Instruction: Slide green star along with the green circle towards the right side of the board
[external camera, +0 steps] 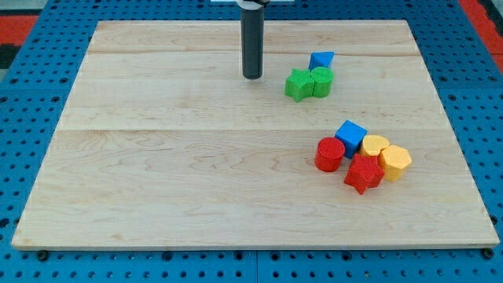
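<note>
The green star (298,85) lies in the upper right part of the wooden board (157,157). The green circle (322,81) touches its right side. A blue block (321,60) of unclear shape sits just above the green circle, touching or nearly touching it. My tip (252,76) stands on the board to the left of the green star, a short gap away and slightly higher in the view. It touches no block.
A cluster sits at the lower right: a red cylinder (329,154), a blue cube (350,137), a red star (363,173), and two yellow blocks (375,145) (394,162). The board's right edge lies beyond them, with blue pegboard around.
</note>
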Available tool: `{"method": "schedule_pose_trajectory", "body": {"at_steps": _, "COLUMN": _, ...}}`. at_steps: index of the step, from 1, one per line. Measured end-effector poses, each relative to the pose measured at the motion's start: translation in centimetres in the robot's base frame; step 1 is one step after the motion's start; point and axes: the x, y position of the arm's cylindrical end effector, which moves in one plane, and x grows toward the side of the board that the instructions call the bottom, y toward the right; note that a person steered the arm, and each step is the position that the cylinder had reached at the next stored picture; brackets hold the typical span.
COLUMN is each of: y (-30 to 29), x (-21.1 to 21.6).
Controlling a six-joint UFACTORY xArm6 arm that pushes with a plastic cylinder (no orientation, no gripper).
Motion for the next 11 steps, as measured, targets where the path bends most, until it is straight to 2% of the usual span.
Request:
{"method": "schedule_pose_trajectory", "body": {"at_steps": 5, "y": 6.1, "x": 1.7}}
{"method": "schedule_pose_trajectory", "body": {"at_steps": 7, "y": 10.5, "x": 1.9}}
{"method": "schedule_pose_trajectory", "body": {"at_steps": 9, "y": 11.5, "x": 2.9}}
{"method": "schedule_pose_trajectory", "body": {"at_steps": 11, "y": 11.6, "x": 1.7}}
